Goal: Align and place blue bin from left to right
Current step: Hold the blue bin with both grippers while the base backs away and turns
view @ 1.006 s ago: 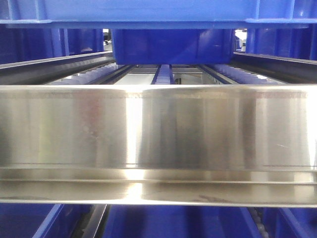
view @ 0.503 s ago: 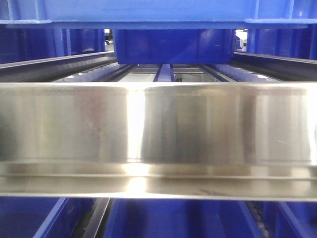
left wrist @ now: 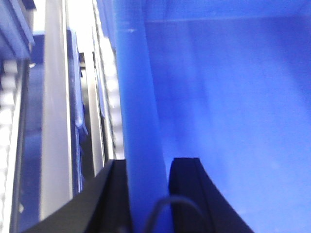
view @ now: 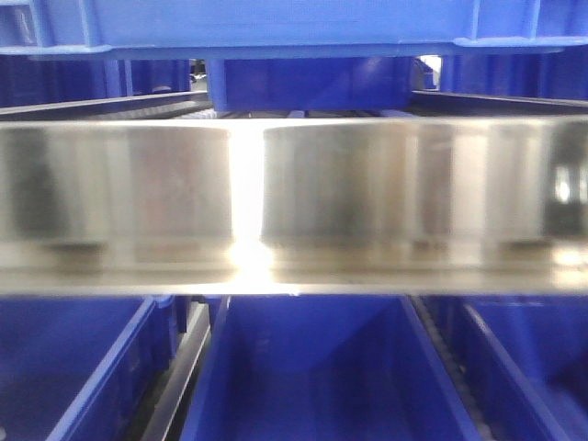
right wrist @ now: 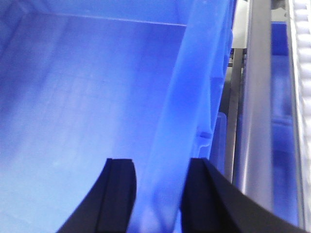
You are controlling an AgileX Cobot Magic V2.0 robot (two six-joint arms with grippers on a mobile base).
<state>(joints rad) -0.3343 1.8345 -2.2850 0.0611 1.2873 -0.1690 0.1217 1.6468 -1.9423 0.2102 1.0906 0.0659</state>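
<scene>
Black left gripper (left wrist: pixel 146 167) and black right gripper (right wrist: pixel 160 170) are clamping opposite walls of the large bright-blue plastic bin (left wrist: pixel 233 97); uneven carrying is probably risking snagging the shiny steel shelf rail (view: pixel 367 184).

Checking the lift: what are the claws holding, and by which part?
The blue bin: the left claw clamps one side wall at its top edge, the right claw the opposite wall.

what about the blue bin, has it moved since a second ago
Yes, down: the gap between the blue bin and the top of the steel rail has narrowed.
</scene>
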